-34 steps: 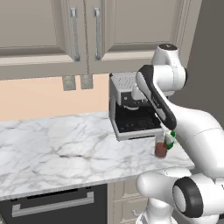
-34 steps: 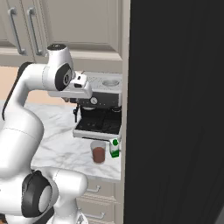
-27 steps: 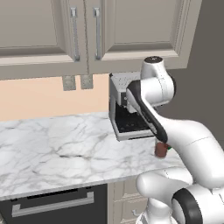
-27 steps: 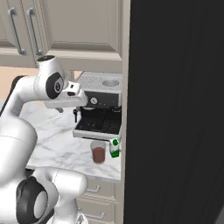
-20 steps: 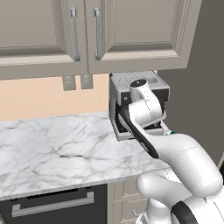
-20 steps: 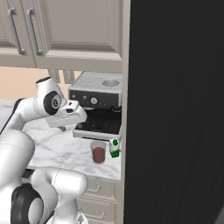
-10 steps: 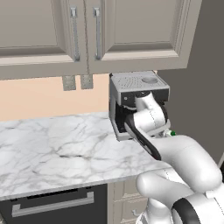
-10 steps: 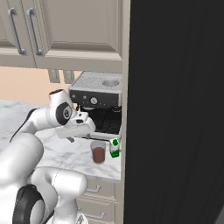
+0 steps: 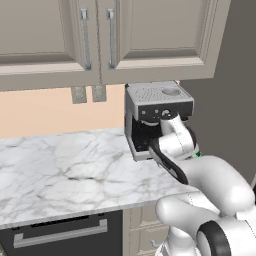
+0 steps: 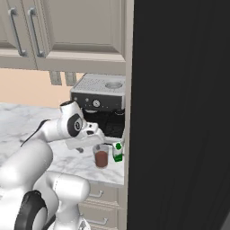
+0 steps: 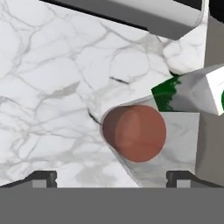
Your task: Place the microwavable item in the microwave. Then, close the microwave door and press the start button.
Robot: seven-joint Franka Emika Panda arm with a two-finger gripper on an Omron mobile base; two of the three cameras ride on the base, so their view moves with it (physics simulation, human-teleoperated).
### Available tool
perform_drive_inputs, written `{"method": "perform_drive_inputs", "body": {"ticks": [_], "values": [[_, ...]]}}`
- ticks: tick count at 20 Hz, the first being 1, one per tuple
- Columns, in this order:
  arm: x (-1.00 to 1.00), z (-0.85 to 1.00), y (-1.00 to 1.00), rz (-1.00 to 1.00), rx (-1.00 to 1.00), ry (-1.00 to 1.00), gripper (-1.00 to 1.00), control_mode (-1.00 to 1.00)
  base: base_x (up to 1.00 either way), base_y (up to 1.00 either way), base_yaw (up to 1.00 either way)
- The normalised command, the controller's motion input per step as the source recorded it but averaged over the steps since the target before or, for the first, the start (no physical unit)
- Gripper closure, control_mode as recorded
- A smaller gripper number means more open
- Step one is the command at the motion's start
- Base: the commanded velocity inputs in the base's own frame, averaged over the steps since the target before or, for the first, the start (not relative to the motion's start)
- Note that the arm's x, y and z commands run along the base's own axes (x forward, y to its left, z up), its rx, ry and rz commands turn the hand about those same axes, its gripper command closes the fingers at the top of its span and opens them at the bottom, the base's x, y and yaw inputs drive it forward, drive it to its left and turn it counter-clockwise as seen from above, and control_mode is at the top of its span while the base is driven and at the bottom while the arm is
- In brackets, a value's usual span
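The cup (image 10: 102, 157) stood ungrasped on the counter (image 9: 60, 170) below the pincer (image 11: 111, 177), whose jaws were wide apart; loading, door-closing and starting remained.

Grey upper cabinets (image 9: 100, 40), peach wall (image 9: 45, 112), marble counter (image 9: 65, 170).

The arm was folded down from in front of the upper cabinets, and the gripper (image 11: 111, 177) was lowered over the cup (image 10: 101, 158) near the coffee machine (image 10: 99, 96), its jaws slightly widened.
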Motion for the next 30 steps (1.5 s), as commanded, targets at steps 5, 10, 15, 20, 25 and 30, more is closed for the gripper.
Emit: {"method": "perform_drive_inputs", "body": {"ticks": [5,10,15,20,25,30], "values": [[0.34,-0.32,0.00,0.00,0.00,0.01,-1.00,-1.00,0.00,0.00,0.00],[0.30,-0.25,-0.02,0.00,0.00,0.04,-1.00,-1.00,0.00,0.00,0.00],[0.32,-0.30,0.00,0.00,0.00,0.08,-1.00,-1.00,0.00,0.00,0.00],[0.22,-0.19,-0.08,0.01,0.00,0.05,-1.00,-1.00,0.00,0.00,0.00],[-0.44,-0.39,-0.03,0.06,-0.01,0.00,-1.00,-1.00,0.00,0.00,0.00],[-0.33,-0.34,-0.01,0.04,-0.01,0.00,1.00,-1.00,0.00,0.00,0.00]]}}
